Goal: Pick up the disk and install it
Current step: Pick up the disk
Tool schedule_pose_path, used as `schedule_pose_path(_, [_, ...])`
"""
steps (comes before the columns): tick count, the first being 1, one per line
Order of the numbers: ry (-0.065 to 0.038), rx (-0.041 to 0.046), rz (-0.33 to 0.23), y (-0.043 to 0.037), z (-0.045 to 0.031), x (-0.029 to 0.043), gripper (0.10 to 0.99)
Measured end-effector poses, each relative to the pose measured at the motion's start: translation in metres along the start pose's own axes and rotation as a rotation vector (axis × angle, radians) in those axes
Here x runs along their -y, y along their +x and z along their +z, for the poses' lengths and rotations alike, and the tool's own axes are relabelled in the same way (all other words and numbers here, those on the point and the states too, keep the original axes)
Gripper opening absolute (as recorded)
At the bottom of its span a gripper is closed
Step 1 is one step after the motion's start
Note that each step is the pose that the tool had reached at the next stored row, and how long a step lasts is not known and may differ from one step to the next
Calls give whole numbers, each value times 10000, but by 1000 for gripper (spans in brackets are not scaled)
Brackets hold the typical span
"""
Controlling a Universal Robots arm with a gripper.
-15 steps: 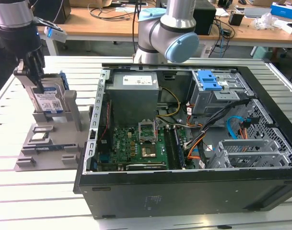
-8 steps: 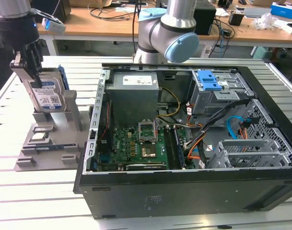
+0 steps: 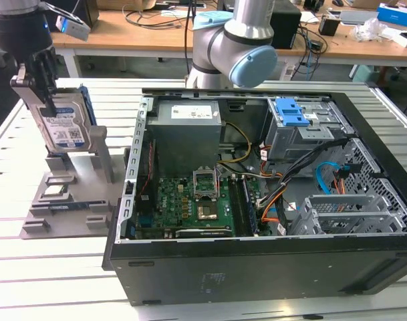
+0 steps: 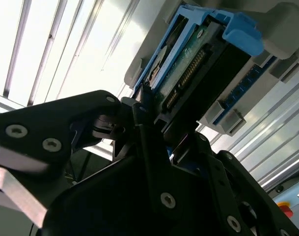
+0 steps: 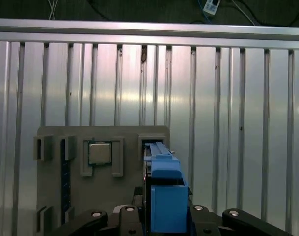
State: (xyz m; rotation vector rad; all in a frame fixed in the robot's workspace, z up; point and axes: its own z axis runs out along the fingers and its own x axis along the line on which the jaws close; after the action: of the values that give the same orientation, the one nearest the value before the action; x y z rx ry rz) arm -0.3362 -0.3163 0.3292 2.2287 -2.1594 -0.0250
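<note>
**Exterior view: disk clamped upright at its holder, install not yet begun**

At the exterior view's left, the gripper (image 3: 39, 99) is seen closed on the upper part of the disk (image 3: 64, 127). The disk is held upright, with its blue-and-white label turned toward the camera and the blue carrier frame along its edges. Its lower edge is placed at or just above the slot of the grey holder (image 3: 69, 200); whether it is fully clear of that slot cannot be told. In the second wrist view, the connector end and green board of the disk are shown between the dark fingers (image 4: 147, 132), with the holder just beyond. In the first wrist view, the blue frame is seen over the holder's slot. The small square chip (image 5: 99, 152) lies beside it in its own recess.

The pick-up step is judged to be in hand, and nothing of the install is done. The open computer case (image 3: 256, 261) lies well apart, toward the exterior view's right. The empty, slotted metal cage at its near right is taken to be the destination.

A straight lift is judged to be called for, so that the frame is not dragged against the slot walls. Alignment of the disk with the cage opening would also be needed, with care taken around the loose cables (image 3: 323, 180) near it.
</note>
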Motion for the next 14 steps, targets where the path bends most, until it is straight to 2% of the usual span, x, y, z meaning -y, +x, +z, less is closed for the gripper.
schedule_pose_path(10, [0,0,-1,-22,-159,-4,369])
schedule_pose_path(14, [0,0,0,-33,-247,-7,369])
